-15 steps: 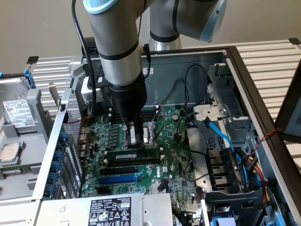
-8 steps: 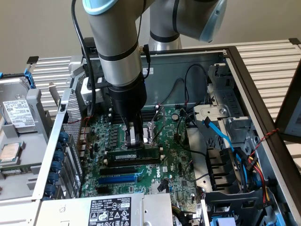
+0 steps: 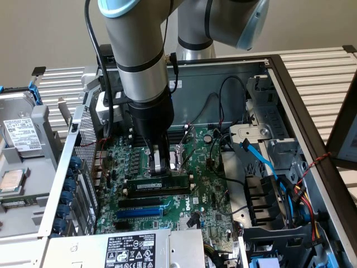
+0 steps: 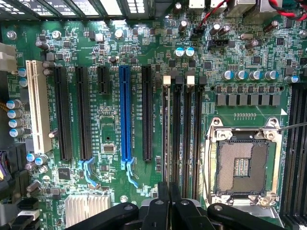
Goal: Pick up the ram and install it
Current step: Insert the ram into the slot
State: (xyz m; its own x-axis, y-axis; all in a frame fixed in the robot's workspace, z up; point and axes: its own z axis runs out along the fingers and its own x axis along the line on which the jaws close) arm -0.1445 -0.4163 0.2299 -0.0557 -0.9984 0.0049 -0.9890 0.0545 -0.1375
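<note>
The ram (image 3: 162, 185) sits edge-up over a slot mid-motherboard (image 3: 212, 223), pinched by the gripper (image 3: 164, 163); misalignment could jam it.

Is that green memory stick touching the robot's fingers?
Touching. In the exterior view the fingers come down onto the top edge of the ram, which stands in the memory slots, no gap between them.

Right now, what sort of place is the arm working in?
Probably a computer repair or assembly bench: an opened desktop PC case lies on its side, its green motherboard exposed, with an empty CPU socket and a removed hard drive beside it.
</note>
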